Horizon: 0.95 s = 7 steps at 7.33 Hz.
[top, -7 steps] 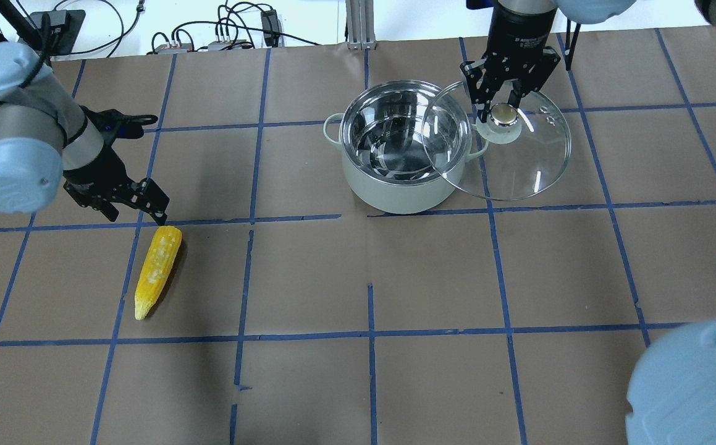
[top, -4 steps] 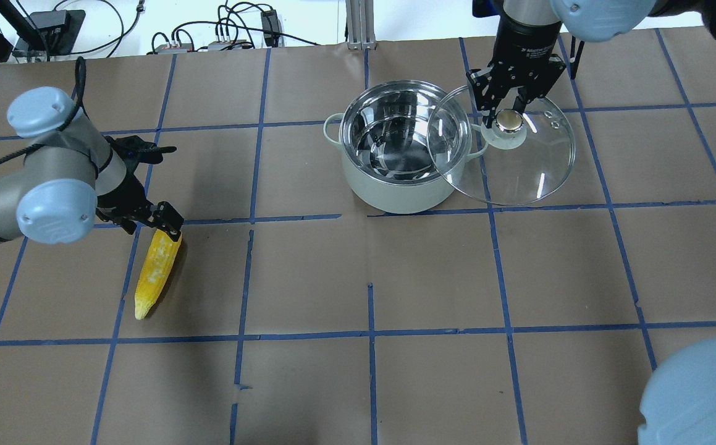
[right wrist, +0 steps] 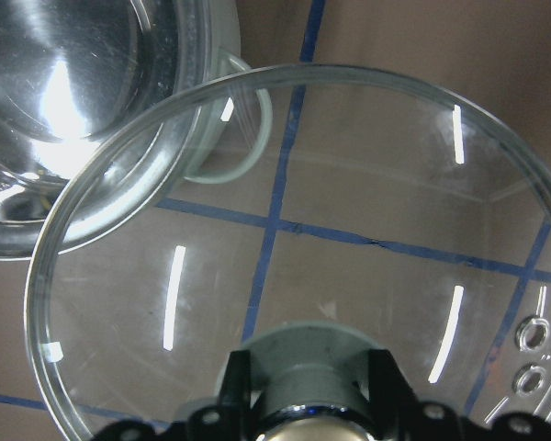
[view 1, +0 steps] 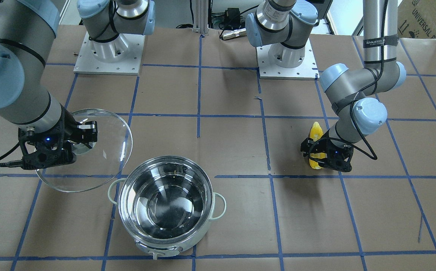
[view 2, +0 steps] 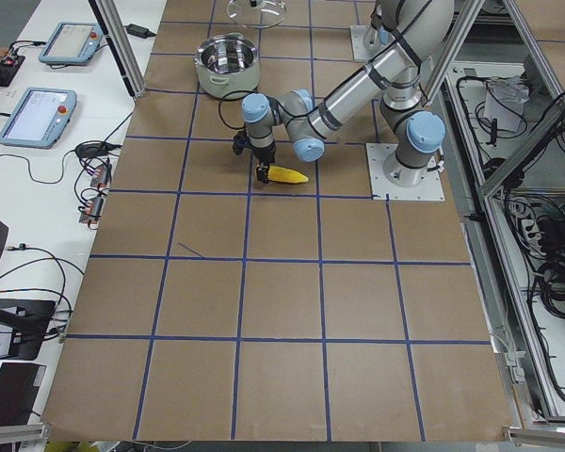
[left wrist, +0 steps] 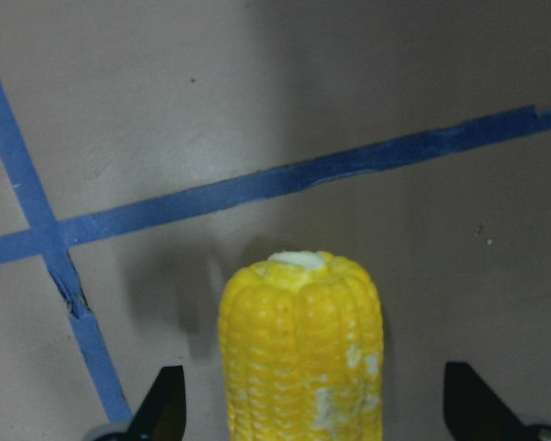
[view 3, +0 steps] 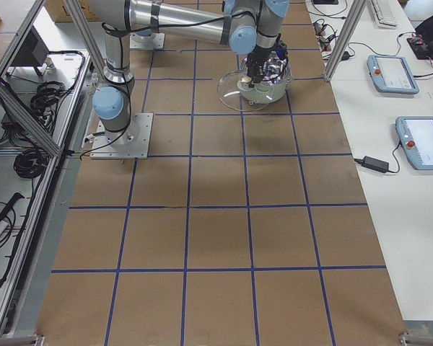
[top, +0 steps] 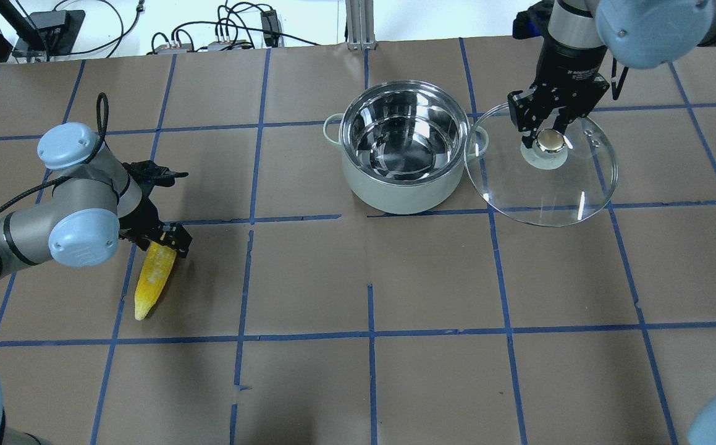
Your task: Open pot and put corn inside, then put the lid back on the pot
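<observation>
The steel pot point(top: 395, 194) stands open and empty at the table's far middle; it also shows in the front view point(view 1: 172, 244). My right gripper point(top: 546, 137) is shut on the knob of the glass lid point(top: 543, 185) and holds it just right of the pot, off the rim. The lid also shows in the right wrist view point(right wrist: 331, 230). The yellow corn point(top: 151, 281) lies on the table at the left. My left gripper point(top: 166, 238) is open and straddles the corn's thick end point(left wrist: 303, 349), with its fingers point(left wrist: 165, 409) clear of the cob on both sides.
Cables and power boxes point(top: 222, 37) lie along the table's far edge. The arm bases point(view 1: 108, 49) stand at the robot's side. Blue tape lines point(top: 370, 334) cross the brown table. Tablets point(view 2: 38, 108) lie on a side bench.
My left gripper has come down over the corn's thick end. My right gripper has carried the lid to the right, away from above the pot's rim.
</observation>
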Each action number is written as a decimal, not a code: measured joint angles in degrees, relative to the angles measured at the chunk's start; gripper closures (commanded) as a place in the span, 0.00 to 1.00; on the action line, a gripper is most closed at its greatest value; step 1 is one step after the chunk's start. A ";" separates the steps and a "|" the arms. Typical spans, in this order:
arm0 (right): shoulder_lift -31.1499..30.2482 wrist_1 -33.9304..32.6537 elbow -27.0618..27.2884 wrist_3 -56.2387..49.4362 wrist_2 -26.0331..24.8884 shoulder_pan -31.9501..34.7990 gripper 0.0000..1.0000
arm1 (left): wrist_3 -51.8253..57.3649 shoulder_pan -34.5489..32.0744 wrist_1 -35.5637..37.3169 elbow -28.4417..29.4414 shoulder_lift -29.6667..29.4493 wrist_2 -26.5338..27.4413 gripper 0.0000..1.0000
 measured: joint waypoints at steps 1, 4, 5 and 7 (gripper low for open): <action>-0.04 -0.07 0.10 -0.23 -0.02 -0.48 0.81 | -0.06 0.00 -0.02 0.13 0.10 0.17 0.89; -0.13 -0.08 -0.69 -0.30 -0.75 -0.71 0.81 | -2.82 -1.12 -1.85 2.65 1.59 0.07 0.89; -0.18 -0.04 -1.06 -0.20 -1.16 -0.71 0.81 | -5.38 -2.44 -4.17 5.22 1.91 -0.31 0.89; -0.29 0.06 -1.92 -0.03 -1.07 -0.62 0.81 | -9.94 -7.87 -10.87 13.30 2.21 -0.77 0.89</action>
